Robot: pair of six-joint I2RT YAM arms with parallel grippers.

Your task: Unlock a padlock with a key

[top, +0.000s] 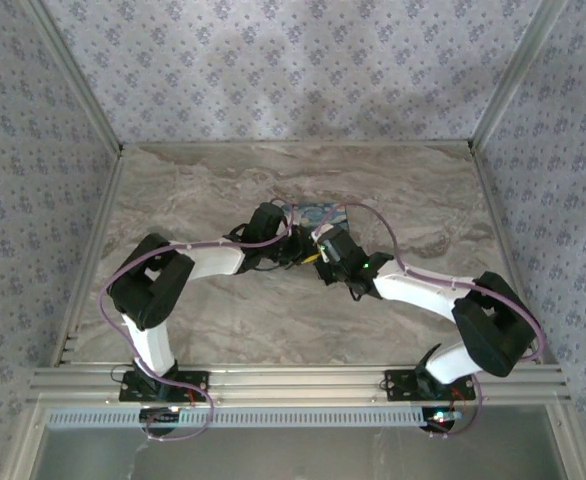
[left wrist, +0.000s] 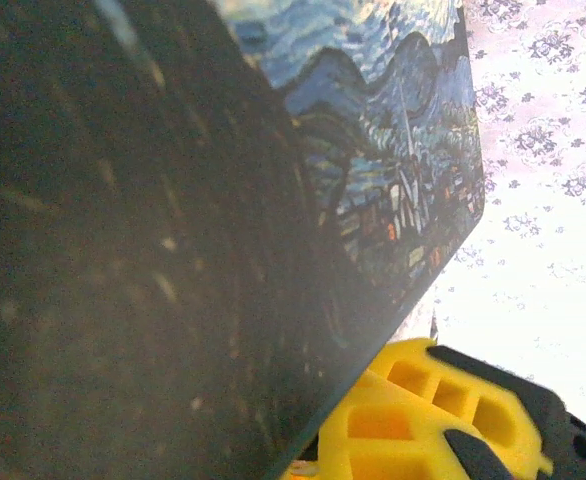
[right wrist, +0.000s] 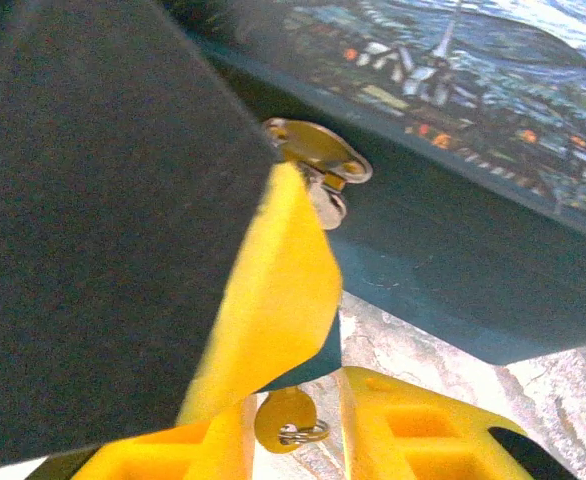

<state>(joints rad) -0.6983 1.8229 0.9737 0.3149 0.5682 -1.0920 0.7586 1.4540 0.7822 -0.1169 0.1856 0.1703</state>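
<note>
The left gripper (top: 295, 248) is holding its jaws closed, on what cannot be told. The right gripper (top: 319, 262), its jaws' state unclear, is meeting a round brass key head (right wrist: 318, 152) at the edge of the dark night-sky printed box (right wrist: 493, 90), mid-surface. The step is calling for the key to be running square to the keyway and seating fully before turning; the grey-veined marble surface (top: 203, 180) is sitting inside floral-papered walls (top: 273, 60).

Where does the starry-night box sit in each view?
Top external: starry-night box at table centre, just beyond both wrists.
Left wrist: upper middle to right.
Right wrist: top right.
Shared landmark: yellow fingers below it in both wrist views.
</note>
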